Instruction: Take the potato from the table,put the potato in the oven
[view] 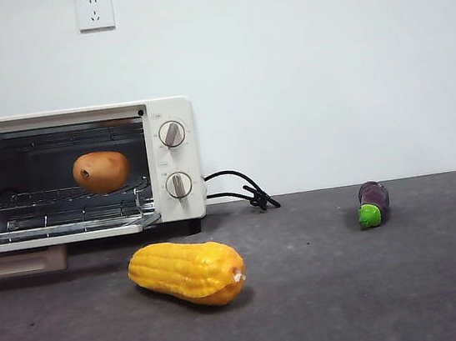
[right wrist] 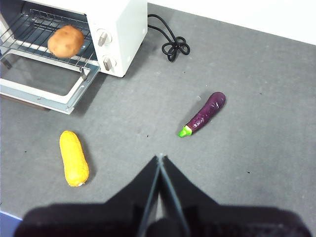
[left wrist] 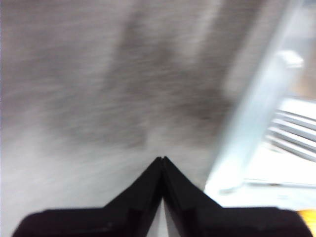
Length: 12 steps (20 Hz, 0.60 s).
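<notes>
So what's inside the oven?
The potato sits on the wire rack inside the oven, with the door open. The back corners are too dark to see.

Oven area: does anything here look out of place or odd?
Only slightly: the oven stands with its door open and the potato on the rack, while the corn cob and eggplant lie loose on the table.

My left gripper (left wrist: 161,160) has its two black jaws pressed together, tips meeting in a point with nothing between them. Beyond them the grey table (left wrist: 98,89) is smeared by blur. To one side runs a pale edge of the oven (left wrist: 256,113), with wire rack bars (left wrist: 294,133) showing beside it.
</notes>
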Each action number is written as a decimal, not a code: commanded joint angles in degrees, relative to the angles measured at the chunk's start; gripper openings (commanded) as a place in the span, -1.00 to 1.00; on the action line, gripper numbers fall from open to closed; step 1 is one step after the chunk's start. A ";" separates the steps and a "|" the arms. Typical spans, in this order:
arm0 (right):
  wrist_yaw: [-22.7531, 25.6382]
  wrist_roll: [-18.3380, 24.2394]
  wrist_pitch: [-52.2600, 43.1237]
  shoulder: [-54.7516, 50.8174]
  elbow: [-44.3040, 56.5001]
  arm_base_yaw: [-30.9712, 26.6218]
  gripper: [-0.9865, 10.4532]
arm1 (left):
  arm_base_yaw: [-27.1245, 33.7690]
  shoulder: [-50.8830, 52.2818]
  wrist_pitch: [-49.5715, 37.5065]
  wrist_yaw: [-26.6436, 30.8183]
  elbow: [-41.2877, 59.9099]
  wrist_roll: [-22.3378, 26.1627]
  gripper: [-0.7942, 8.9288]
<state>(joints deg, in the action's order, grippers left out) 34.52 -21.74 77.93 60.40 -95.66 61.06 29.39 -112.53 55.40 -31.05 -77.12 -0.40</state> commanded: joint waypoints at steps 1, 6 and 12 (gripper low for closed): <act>0.26 -0.85 1.22 0.20 0.48 0.07 -0.83 | -0.20 -0.74 -0.76 -5.22 0.61 0.61 -0.85; 0.26 -1.25 1.22 0.17 0.48 0.07 -0.83 | -0.50 -0.74 -0.13 -6.62 0.61 0.61 -0.85; 1.14 -1.27 1.22 0.17 0.48 0.07 -0.83 | -0.50 -0.52 -0.22 -11.39 0.61 0.17 -0.85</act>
<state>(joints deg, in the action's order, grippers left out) 35.42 -22.33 77.93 60.51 -95.55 61.06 29.56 -112.62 54.94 -39.31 -76.82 -0.60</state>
